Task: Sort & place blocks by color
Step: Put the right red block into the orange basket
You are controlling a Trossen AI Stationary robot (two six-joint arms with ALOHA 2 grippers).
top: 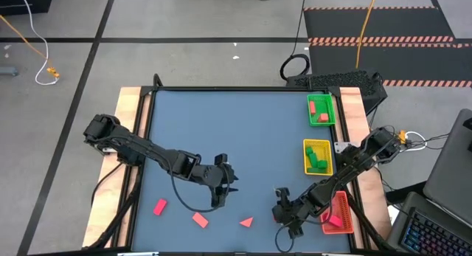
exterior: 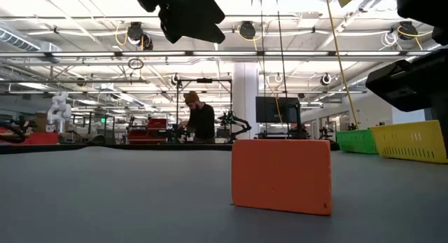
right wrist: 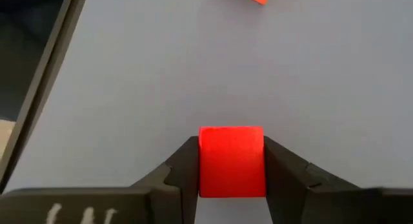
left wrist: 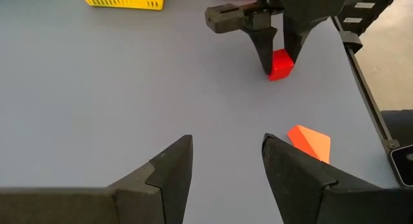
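Blue-grey worktop (top: 221,130) stretches under me, with a big lit hall beyond it where a person stands at a bench far off.

My right pincer (right wrist: 231,166) is down at the near edge, its two fingers (right wrist: 184,169) pressed against the flat sides of a red cube (right wrist: 231,161). The jaws are closed onto it and the cube fills the gap between them, just off the worktop. I take it by the parallel faces because those give the firmest hold for a lift. From my other wrist the same grip shows: the cube (left wrist: 281,64) wedged between the dark fingers.

My left pincer (left wrist: 222,166) hangs partly open over bare worktop, holding nothing, near the middle of the near edge. It waits clear of the right one so the arms do not cross.

Outward from there, a red triangle (top: 246,222) lies just beside the cube, between my two pincers. Two more red blocks lie further left: one (top: 200,220) near the front edge, another (top: 159,206) beyond it.

Along the right side stand three trays: green (top: 310,110) farthest, yellow (top: 305,158) in the middle, red (top: 343,209) nearest, right by my right arm. The red tray already holds red pieces, so I judge the cube belongs there, a short carry.
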